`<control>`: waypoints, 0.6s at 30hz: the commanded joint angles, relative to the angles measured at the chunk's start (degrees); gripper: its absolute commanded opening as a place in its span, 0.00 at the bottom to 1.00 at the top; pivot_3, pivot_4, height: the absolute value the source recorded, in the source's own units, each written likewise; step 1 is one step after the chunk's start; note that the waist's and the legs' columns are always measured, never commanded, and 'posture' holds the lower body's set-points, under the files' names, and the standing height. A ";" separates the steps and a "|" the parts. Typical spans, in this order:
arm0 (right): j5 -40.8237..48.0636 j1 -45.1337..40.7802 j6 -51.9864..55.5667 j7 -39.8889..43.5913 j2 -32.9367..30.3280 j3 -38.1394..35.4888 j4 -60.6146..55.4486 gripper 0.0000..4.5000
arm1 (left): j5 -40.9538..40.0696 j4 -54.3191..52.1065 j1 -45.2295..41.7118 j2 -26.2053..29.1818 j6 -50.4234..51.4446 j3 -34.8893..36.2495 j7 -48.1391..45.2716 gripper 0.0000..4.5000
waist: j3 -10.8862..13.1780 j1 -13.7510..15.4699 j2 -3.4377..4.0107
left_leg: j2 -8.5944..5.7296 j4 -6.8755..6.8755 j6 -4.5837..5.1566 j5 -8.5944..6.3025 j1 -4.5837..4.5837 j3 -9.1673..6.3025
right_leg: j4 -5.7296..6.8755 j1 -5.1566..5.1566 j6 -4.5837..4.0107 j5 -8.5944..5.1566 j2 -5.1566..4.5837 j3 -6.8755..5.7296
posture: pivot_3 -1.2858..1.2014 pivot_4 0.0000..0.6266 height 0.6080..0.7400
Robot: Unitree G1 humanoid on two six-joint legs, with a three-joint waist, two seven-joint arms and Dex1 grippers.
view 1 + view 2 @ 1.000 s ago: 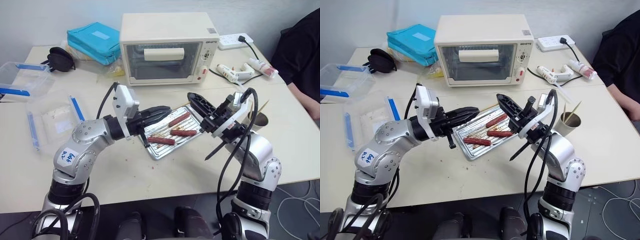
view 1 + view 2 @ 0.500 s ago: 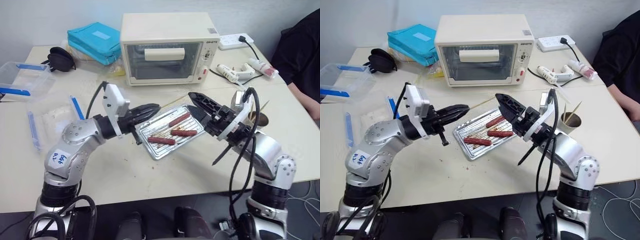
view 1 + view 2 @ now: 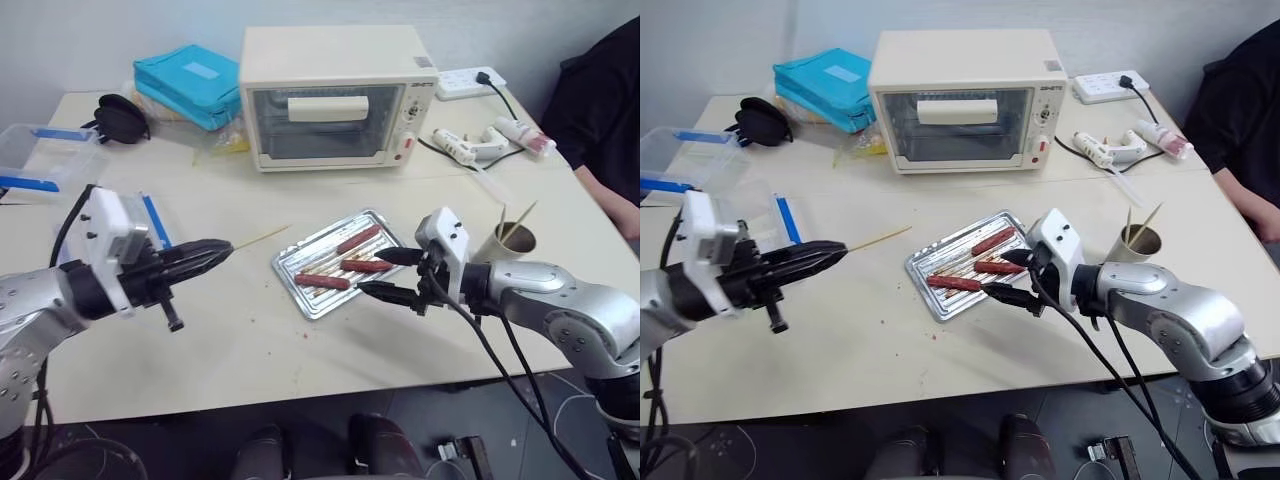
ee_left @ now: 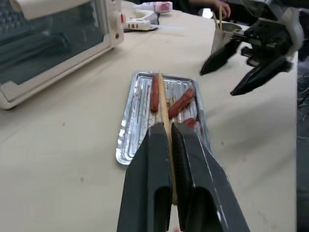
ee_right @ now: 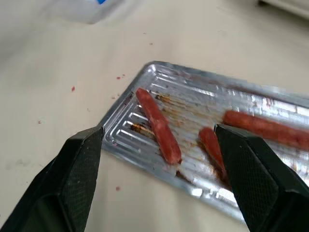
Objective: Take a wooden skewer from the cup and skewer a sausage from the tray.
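Wooden skewer (image 3: pixel 258 237) sits pinched in the left end effector (image 3: pixel 205 253), its tip pointing toward the silver tray (image 3: pixel 290 274) on the counter (image 3: pixel 250 340) but well short of it. The right end effector (image 3: pixel 392 274) stands wide open beside the tray — apparently to grasp a sausage (image 3: pixel 322 281). That smooth sausage could roll or squirt free — or the thin stick could snap if it meets the skin off-centre.

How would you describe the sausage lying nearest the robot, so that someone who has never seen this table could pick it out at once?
Start at the cream toaster oven; just in front of it lies a silver tray holding three sausages. The one you want lies nearest the table's front edge, closest to the tray's left front corner, while the other two lie further back toward the oven.
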 commanded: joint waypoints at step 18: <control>-25.35 -8.17 -8.69 11.19 17.60 9.95 17.30 0.58 | -6.55 -5.71 7.92 2.05 0.09 9.95 2.12 0.00 | 0.00 -0.15 -0.01 | -0.06 -0.02 -0.03 -0.01 0.03 -0.04 | 0.12 0.01 -0.08 -0.04 -0.42 -0.12 | 0.52 0.24 1.00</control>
